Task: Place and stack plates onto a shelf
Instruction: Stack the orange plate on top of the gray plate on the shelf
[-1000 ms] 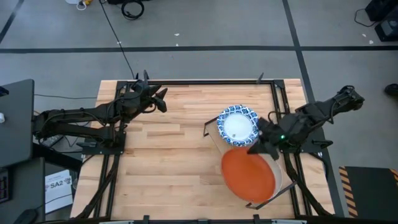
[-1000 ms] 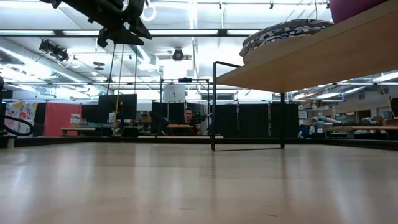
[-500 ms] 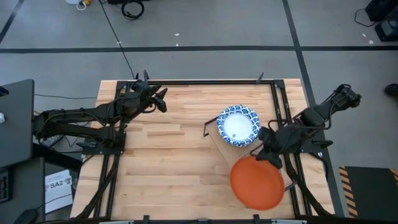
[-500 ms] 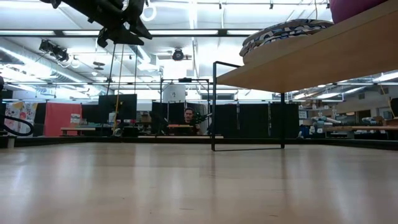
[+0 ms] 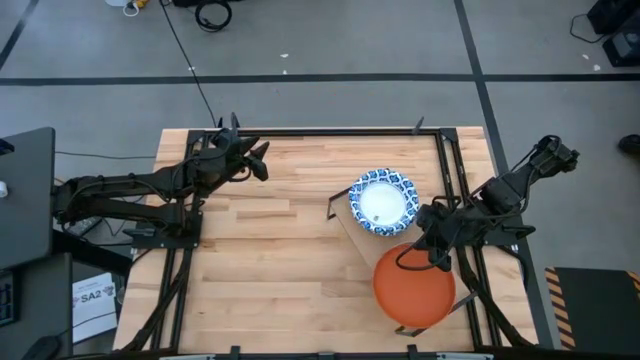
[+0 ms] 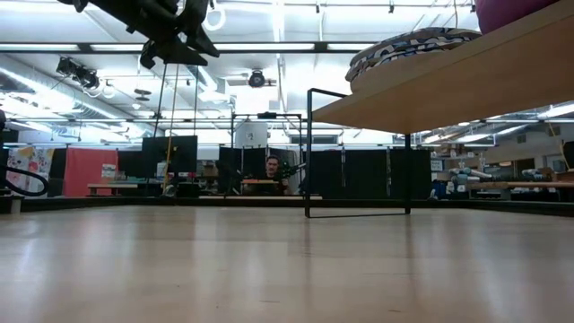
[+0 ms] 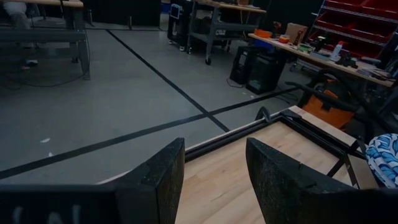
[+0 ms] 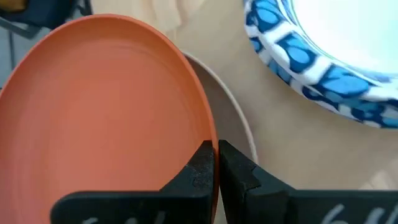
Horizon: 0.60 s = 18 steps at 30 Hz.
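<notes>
From where I stand, two arms work over one plank table [image 5: 270, 250], and I count two plates showing from above, though the low view shows the blue one topping a stack of patterned rims whose number I cannot tell. At the left, the left gripper [image 5: 258, 160] hangs over the table's far left corner with its fingers [image 7: 155, 180] spread apart and nothing between them, well away from the plates. Moving right, the shelf [image 5: 345, 222] is a light wood board on thin black legs; its long axis runs at a slant from near the table's middle toward the near right corner. The blue-and-white plate [image 5: 382, 200] sits flat, face up, on the shelf's far end. Just beyond it toward the near end is the orange plate [image 5: 413, 293], face up and seemingly tilted a little, over a pale rim [image 8: 239, 121] that peeks out beside it in the right wrist view. The right gripper [image 5: 432, 250] sits at the orange plate's far right edge, between the two plates, its fingers pressed together on that plate's rim, so the plate extends away from the gripper toward the table's near edge. In the low view a purple plate [image 6: 511, 13] also shows on top of the shelf's near end.
</notes>
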Tool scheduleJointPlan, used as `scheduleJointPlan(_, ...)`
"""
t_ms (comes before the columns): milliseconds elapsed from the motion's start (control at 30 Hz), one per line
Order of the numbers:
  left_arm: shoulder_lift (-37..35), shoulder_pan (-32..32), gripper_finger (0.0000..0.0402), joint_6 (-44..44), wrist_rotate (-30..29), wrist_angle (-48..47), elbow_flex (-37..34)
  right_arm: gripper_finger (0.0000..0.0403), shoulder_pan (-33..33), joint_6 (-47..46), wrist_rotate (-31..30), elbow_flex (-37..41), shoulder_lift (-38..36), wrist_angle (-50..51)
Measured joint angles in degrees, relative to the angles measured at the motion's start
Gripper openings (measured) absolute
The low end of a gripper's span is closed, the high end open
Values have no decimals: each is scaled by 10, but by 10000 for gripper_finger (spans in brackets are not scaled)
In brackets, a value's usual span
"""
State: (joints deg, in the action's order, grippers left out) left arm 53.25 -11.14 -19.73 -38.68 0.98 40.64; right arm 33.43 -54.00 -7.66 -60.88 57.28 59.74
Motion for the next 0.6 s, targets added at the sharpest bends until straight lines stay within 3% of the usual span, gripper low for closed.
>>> scheduleJointPlan(600, 0, 0, 178, 0, 0, -5, 0, 15, 0, -5, 17, -1, 0, 108)
